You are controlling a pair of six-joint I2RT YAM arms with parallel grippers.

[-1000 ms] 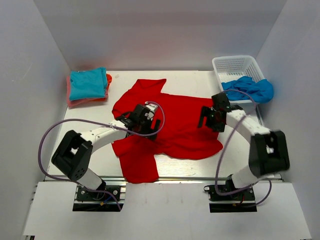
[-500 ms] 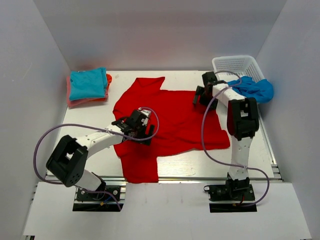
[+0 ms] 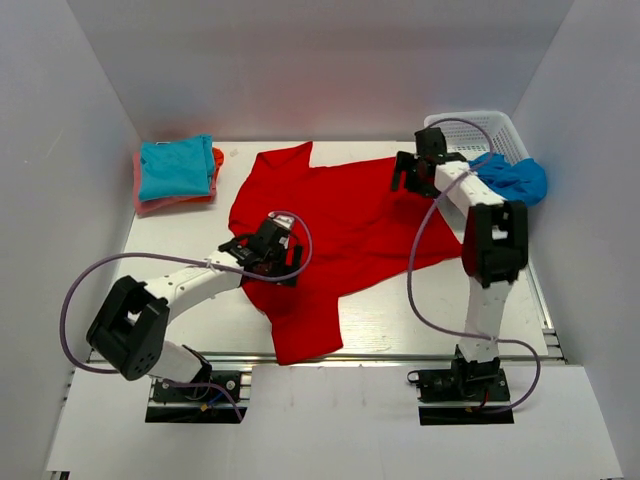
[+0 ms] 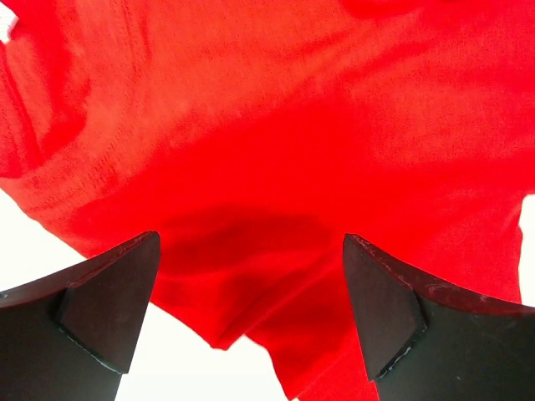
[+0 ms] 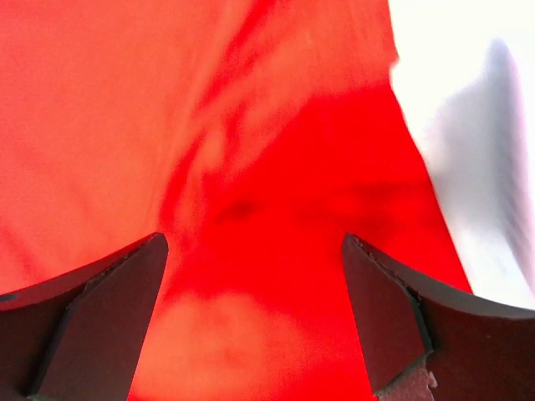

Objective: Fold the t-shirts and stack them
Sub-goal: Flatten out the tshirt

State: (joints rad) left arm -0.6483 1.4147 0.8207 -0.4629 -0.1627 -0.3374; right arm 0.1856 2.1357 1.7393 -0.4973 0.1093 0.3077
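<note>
The large bright red t-shirt (image 3: 350,235) lies spread and creased across the middle of the table, one part trailing toward the front edge. My left gripper (image 3: 262,254) hovers over its left edge, jaws wide open and empty. In the left wrist view the red cloth (image 4: 276,150) and its hem fill the space between the open fingers (image 4: 104,305). My right gripper (image 3: 408,176) is open over the shirt's back right corner. The right wrist view shows red cloth (image 5: 251,209) between its open fingers (image 5: 393,313). A folded turquoise shirt (image 3: 177,166) lies on a folded orange-pink shirt (image 3: 150,203) at the back left.
A white mesh basket (image 3: 470,128) stands at the back right with blue cloth (image 3: 512,178) spilling over its front rim, close to my right arm. White walls enclose the table on three sides. Bare tabletop (image 3: 190,245) shows left of the red shirt.
My right gripper has swung from the shirt's right middle to the back right by the basket. The red shirt has spread toward the back right. My left gripper has drifted slightly left.
</note>
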